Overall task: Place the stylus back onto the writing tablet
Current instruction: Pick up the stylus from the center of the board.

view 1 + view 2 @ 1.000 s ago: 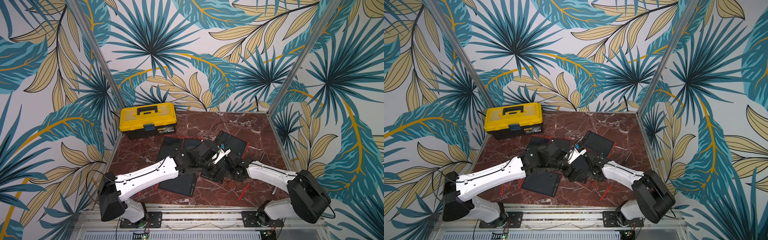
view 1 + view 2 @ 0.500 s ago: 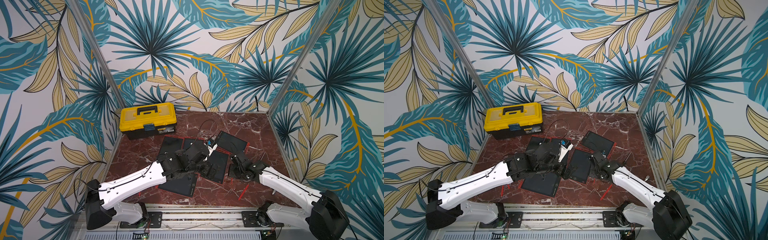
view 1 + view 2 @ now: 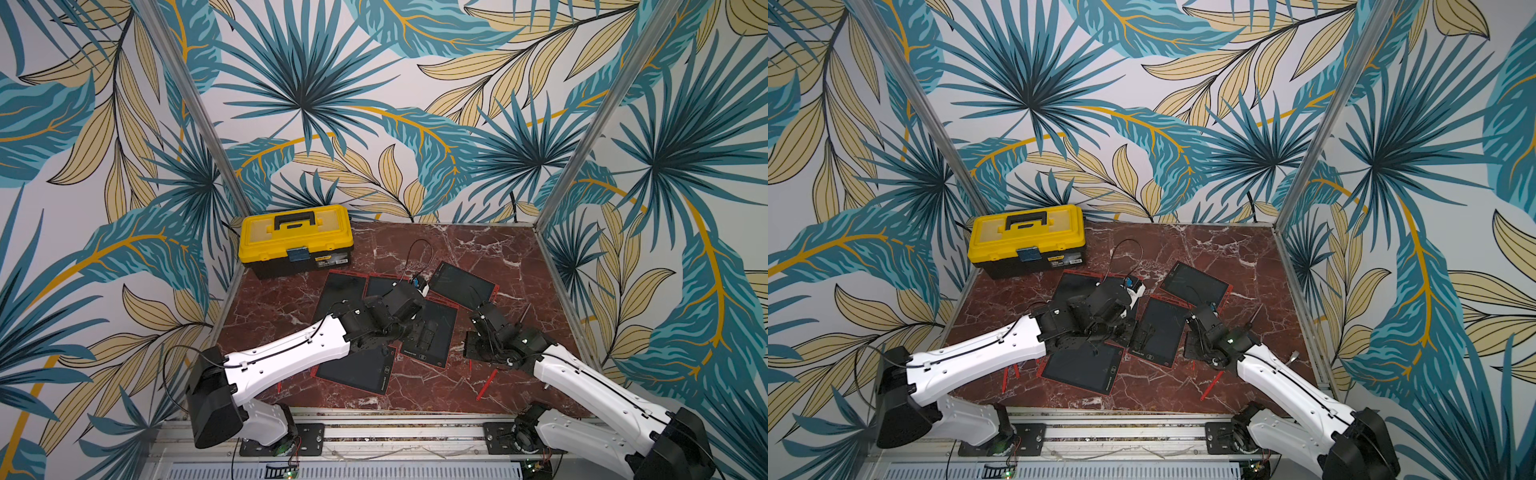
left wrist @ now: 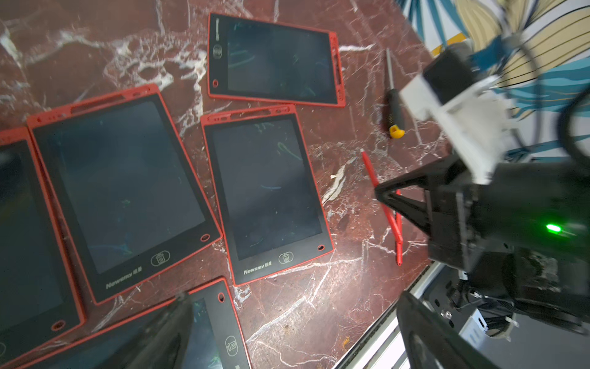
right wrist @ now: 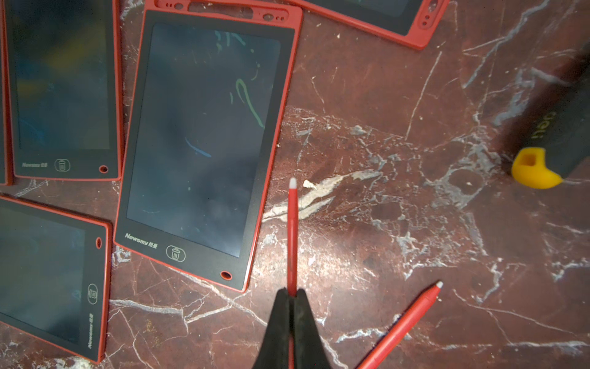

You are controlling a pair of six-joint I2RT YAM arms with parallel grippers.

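The right gripper (image 5: 291, 292) pinches a thin red plastic stylus (image 5: 292, 236) with a white tip, just beside a red-framed black writing tablet (image 5: 204, 140). The left gripper (image 4: 292, 297) is spread wide.

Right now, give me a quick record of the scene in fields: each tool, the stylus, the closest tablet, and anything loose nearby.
right tool: shut on the red stylus
left tool: open, holding nothing
stylus tip: over the bare marble table, beside the nearest tablet, not on it
loose nearby: second red stylus, screwdriver
task: stylus not yet placed on a tablet
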